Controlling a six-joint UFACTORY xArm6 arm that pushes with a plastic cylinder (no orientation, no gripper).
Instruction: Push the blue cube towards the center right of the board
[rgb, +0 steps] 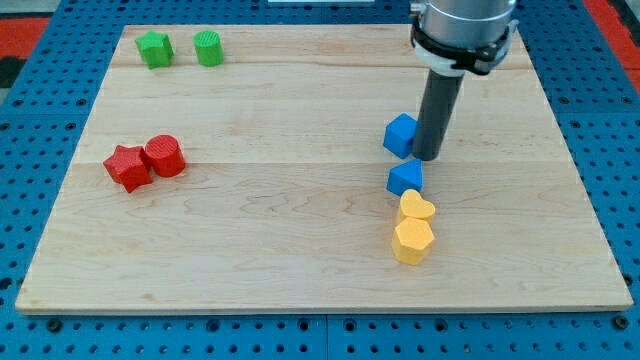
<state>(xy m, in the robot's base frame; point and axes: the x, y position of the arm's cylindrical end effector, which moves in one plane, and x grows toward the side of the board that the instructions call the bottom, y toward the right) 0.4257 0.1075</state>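
Camera view shows a pale wooden board (300, 230) laid on a blue pegboard table (40, 200), and every place below is given relative to that board. The blue cube (400, 134) is seen right of the board's centre, slightly above its mid-height. My tip (428, 158) is set down just beside the cube on the view's right; whether the two touch cannot be told, though almost no gap is visible. The dark rod is held upright and is carried by a grey arm housing (462, 35) at the board's top right. No pincer is fitted to the arm, so no spread or pressed state can be reported; only the plain rod end is seen.

A second blue block (405, 179), whose exact shape is hard to make out, is placed just below the cube, toward the view's bottom, with a small gap between them. Directly beneath it a yellow heart-shaped block (416, 207) is found, touching or nearly touching it, and a yellow hexagonal block (413, 241) is pressed against the heart's lower side, in the board's lower right part.

On the board's left side, at mid-height, a red star-shaped block (127, 167) and a red cylinder-like block (163, 155) are seen touching. Near the board's top left corner a green star-shaped block (155, 48) and a green cylinder (208, 47) are set side by side, slightly apart.
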